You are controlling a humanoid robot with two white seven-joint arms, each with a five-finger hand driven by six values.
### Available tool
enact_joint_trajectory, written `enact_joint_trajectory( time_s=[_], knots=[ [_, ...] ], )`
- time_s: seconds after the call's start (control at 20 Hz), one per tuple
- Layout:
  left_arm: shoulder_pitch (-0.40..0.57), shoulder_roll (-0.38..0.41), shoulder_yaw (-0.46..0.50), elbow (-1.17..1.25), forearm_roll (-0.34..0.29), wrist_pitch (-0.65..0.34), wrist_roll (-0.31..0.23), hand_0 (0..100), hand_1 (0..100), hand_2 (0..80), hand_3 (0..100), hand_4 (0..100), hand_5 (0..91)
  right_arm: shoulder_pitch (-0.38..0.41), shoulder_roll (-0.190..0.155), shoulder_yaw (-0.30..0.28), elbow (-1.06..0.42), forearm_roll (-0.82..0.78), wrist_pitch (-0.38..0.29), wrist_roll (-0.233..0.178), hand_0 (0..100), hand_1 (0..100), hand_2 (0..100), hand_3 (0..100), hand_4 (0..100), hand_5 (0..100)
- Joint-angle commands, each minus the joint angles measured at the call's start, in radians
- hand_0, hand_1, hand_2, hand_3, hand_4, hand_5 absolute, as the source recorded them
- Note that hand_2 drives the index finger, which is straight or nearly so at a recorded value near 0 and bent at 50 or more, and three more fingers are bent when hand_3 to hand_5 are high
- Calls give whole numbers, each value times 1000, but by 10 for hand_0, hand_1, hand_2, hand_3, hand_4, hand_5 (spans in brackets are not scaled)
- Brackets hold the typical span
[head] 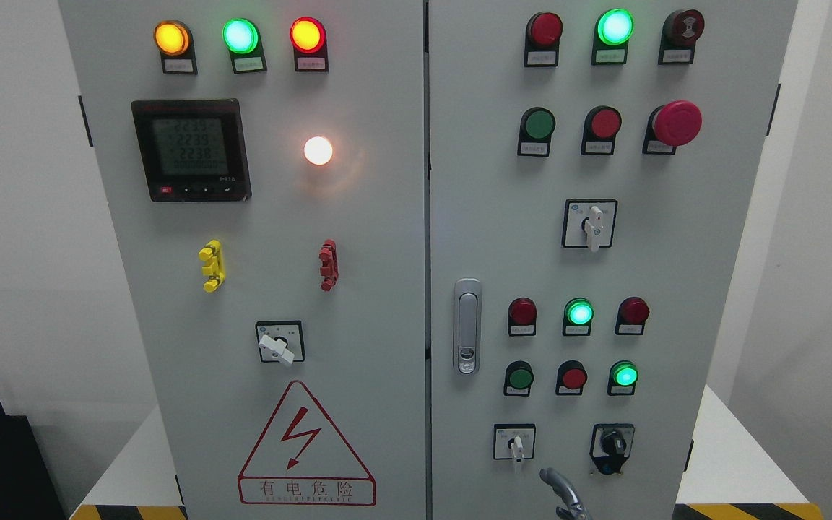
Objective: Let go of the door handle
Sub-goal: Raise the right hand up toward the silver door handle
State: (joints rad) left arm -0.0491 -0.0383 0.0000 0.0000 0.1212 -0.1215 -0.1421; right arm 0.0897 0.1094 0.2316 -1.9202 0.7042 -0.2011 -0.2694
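Note:
The silver door handle (pixel 467 326) stands upright in its recess at the left edge of the cabinet's right door (pixel 676 260). Nothing touches it. Both doors look closed, with the seam (pixel 427 217) running straight down the middle. Only a small grey metal part of my right hand (pixel 564 495) shows at the bottom edge, well below and to the right of the handle and apart from it. The rest of that hand is out of frame. My left hand does not show.
The right door carries lit lamps, push buttons, a red mushroom stop button (pixel 676 123) and rotary switches (pixel 591 225). The left door (pixel 271 289) has a meter (pixel 191 150), yellow and red clips and a warning triangle (pixel 305 448). Hazard tape (pixel 748 511) marks the floor.

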Motion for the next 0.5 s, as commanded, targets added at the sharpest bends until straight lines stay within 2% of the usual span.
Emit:
enact_joint_trajectory(
  time_s=[0.0, 0.15, 0.2, 0.3, 0.4, 0.45],
  knots=[
    [0, 0, 11, 17, 0, 0, -1, 120, 389, 0, 0, 0, 0, -56, 19, 32, 20, 435, 38, -59, 331, 325, 0, 861, 785, 794],
    [0, 0, 11, 17, 0, 0, -1, 120, 389, 0, 0, 0, 0, -106, 22, 74, 38, 543, 155, -91, 321, 321, 0, 906, 838, 847],
    [0, 0, 11, 17, 0, 0, -1, 120, 389, 0, 0, 0, 0, -116, 22, 96, 40, 557, 181, -93, 320, 323, 0, 938, 874, 911],
    [0, 0, 11, 17, 0, 0, -1, 120, 389, 0, 0, 0, 0, -134, 24, 132, 46, 593, 193, -93, 315, 330, 0, 1000, 918, 970],
    [0, 0, 11, 17, 0, 0, -1, 120, 389, 0, 0, 0, 0, -169, 24, 149, 73, 644, 207, -93, 310, 327, 0, 1000, 1000, 988],
    [0, 0, 11, 17, 0, 0, -1, 120, 389, 0, 0, 0, 0, -192, 24, 149, 87, 650, 219, -93, 310, 325, 0, 1000, 1000, 990]
  ],
)
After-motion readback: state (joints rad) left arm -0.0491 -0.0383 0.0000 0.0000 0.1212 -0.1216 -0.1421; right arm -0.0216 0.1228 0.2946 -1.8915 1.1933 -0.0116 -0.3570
